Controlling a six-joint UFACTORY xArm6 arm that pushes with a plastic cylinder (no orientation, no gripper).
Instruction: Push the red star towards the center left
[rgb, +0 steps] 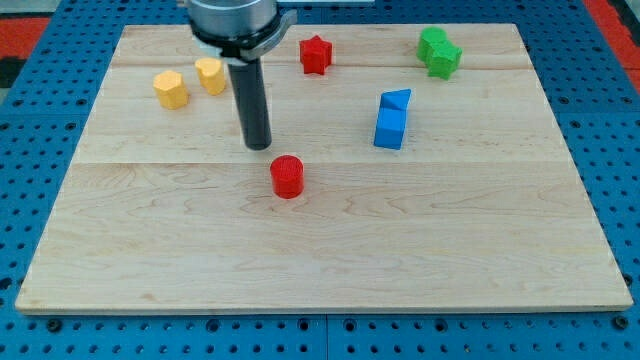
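The red star (315, 54) sits near the view's top, a little right of the middle of the wooden board (320, 240). My tip (258, 146) rests on the board below and to the left of the star, well apart from it. A red cylinder (287, 176) stands just below and right of the tip, with a small gap between them.
Two yellow blocks (171, 89) (211, 75) sit at the upper left, left of the rod. A blue cube (390, 128) with a blue wedge (396, 99) behind it lies right of centre. Two green blocks (439, 52) sit at the upper right.
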